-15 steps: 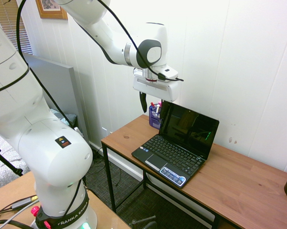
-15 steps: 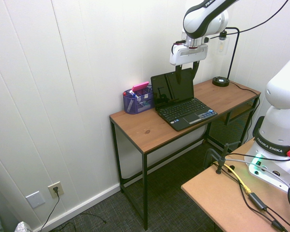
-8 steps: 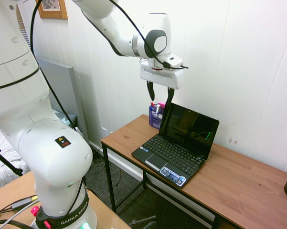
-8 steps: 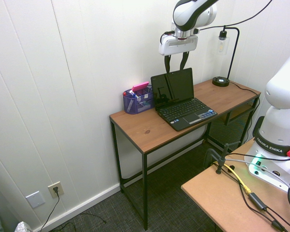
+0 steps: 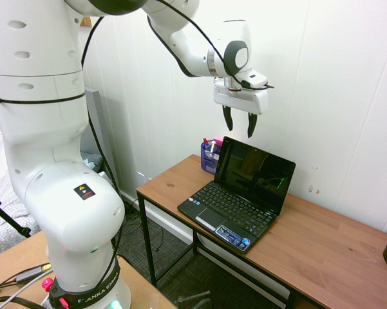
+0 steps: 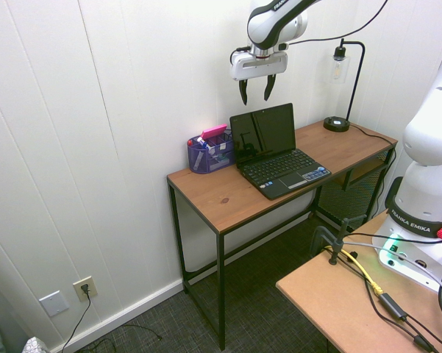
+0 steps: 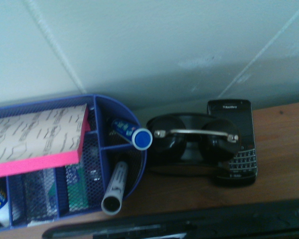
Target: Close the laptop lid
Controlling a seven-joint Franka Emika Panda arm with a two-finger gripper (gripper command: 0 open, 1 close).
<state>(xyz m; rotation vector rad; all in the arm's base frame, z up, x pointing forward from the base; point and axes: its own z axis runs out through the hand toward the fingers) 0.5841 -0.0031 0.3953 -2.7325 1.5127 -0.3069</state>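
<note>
Lid (image 5: 254, 172) open, raised from the keyboard (image 5: 235, 207), by the counter's (image 5: 328, 248) wall-side edge. Above it, clear of contact, the pincer (image 5: 240, 133) with fingers apart. Just beside the lid, toward a wall-side corner, a purple caddy (image 6: 212, 154) with markers (image 7: 114, 191). Between lid and wall, sunglasses (image 7: 191, 142) overlapping a phone (image 7: 241, 149). Near the other end, a lamp (image 6: 337, 124).

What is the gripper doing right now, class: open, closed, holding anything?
Gripper: open, holding nothing, above the laptop lid.
</note>
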